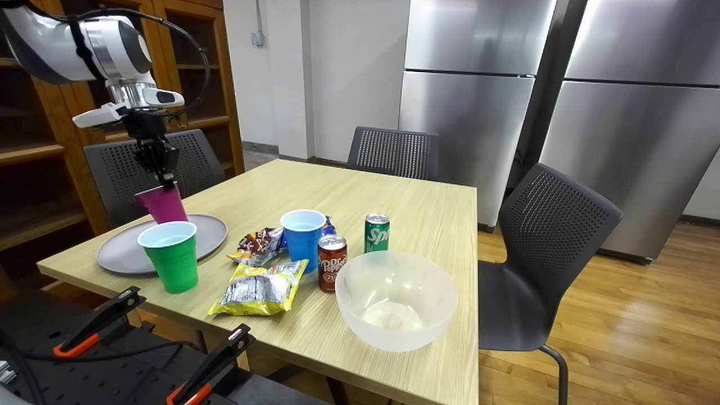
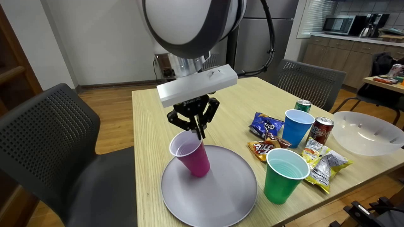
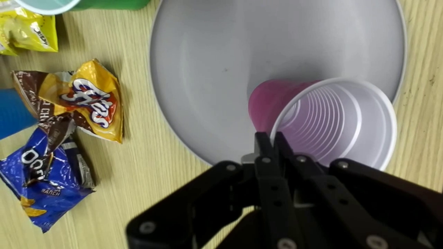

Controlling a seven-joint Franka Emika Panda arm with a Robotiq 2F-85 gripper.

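A pink cup (image 2: 196, 162) with a pale inside hangs tilted over the grey plate (image 2: 227, 198), its mouth turned toward the table's edge. My gripper (image 3: 273, 139) is shut on the cup's rim, one finger inside the wall and one outside, as the wrist view shows. Both exterior views also show the gripper (image 1: 167, 185) at the rim of the pink cup (image 1: 167, 207). Whether the cup's base touches the plate I cannot tell. Beside the plate stands a green cup (image 1: 175, 261), upright, and its upper part is cut off in the wrist view.
Near the table's middle are a blue cup (image 1: 302, 242), a brown-orange snack bag (image 3: 93, 100), a blue bag (image 3: 45, 176) and a yellow bag (image 1: 264, 289). A Dr Pepper can (image 1: 332, 264), a Sprite can (image 1: 377, 232) and a frosted bowl (image 1: 365, 320) stand beyond. Chairs surround the table.
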